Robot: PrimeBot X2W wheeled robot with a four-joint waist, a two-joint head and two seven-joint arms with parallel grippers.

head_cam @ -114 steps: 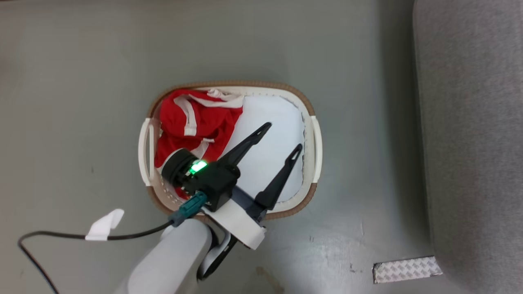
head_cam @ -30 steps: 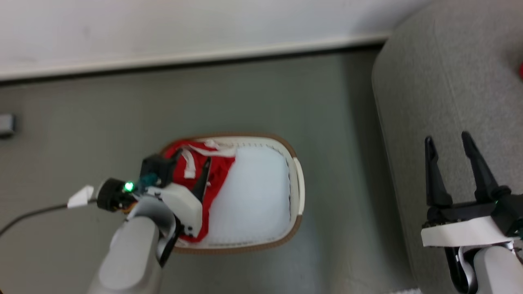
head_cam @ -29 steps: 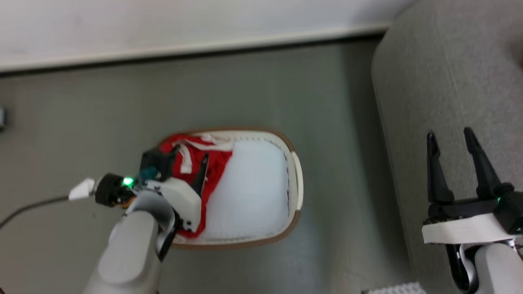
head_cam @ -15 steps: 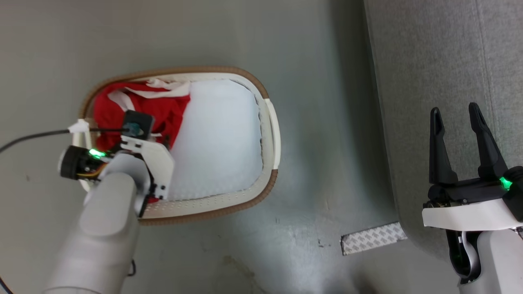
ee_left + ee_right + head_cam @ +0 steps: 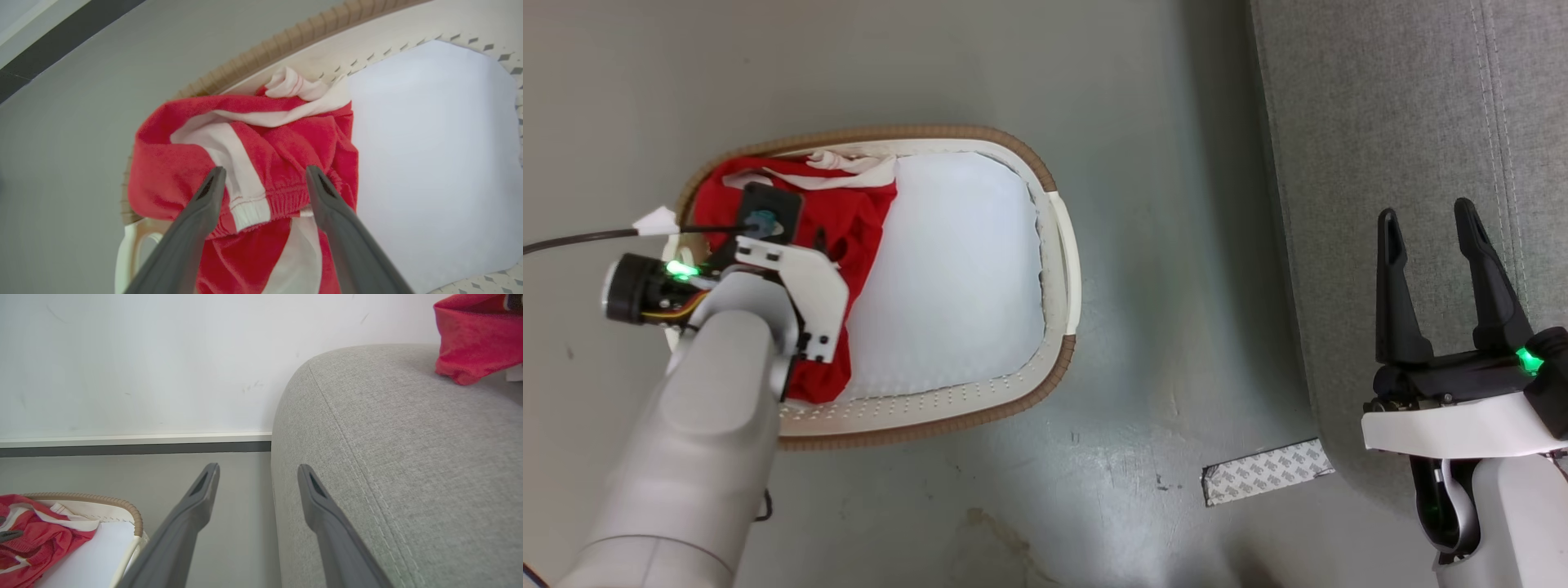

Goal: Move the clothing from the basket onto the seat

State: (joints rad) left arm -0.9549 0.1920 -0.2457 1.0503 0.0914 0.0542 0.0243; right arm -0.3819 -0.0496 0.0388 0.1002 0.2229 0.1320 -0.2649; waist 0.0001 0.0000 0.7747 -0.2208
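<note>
Floor (image 5: 1176, 245) lies bare between the basket (image 5: 1062, 269) and the seat (image 5: 1380, 98) edge in the head view. The clothing (image 5: 858, 212) bunches at the basket's left end beneath the left forearm (image 5: 711, 392), and the right claw (image 5: 1424, 212) hangs spread and empty over the seat's edge. Left wrist view: the left claw (image 5: 266, 171), fingers apart, straddles a white-striped fold against the rim. Right wrist view: a red garment (image 5: 474, 339) lies on the seat, well beyond the claw's tips.

Red clothing (image 5: 862, 216) with white stripes is lying bunched in the white basket (image 5: 931, 398). Another red piece (image 5: 474, 343) is resting on the grey seat (image 5: 408, 457).
</note>
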